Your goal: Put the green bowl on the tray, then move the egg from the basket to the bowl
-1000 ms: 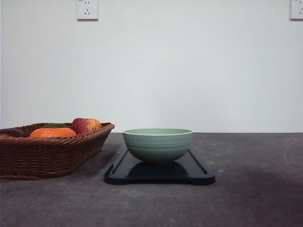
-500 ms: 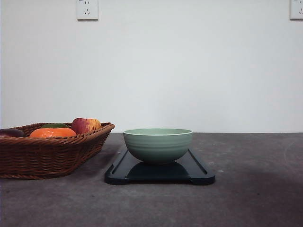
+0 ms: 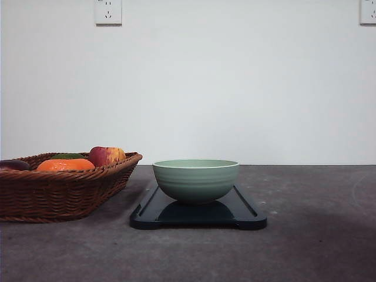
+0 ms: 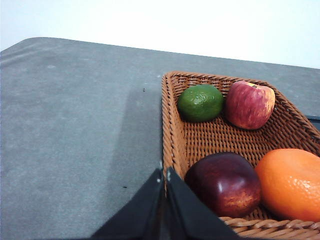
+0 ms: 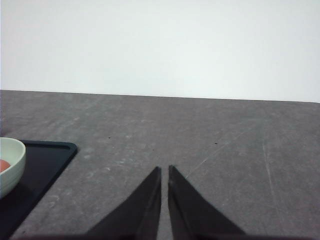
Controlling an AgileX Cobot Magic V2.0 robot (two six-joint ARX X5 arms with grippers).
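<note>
Both sets of jaws were closed with only a thin slit between the tips and nothing held; the left gripper [image 4: 164, 175] hung over the near-left edge of the basket [image 3: 64, 191], its dark fingers [image 4: 192, 212] tapering to a point just at the woven rim; the right gripper [image 5: 164, 171] hung over bare grey table [image 3: 317, 235], to the right of the tray [image 3: 241, 214]; the green bowl [image 3: 195, 181] stood upright on the tray, roughly in its middle, and the tray lay flat on the table just right of the basket, near it but not touching; in the right wrist view a sliver of the bowl's pale rim showed at the frame edge with something reddish-pink inside, too little of it visible to say what; the basket held a green fruit [image 4: 200, 102] and a red apple [image 4: 249, 104] side by side at its far end, and a dark red-purple fruit [image 4: 223, 182] next to an orange [image 4: 290, 184] at its near end; a white wall [image 3: 235, 82] with two sockets rose behind the table
</note>
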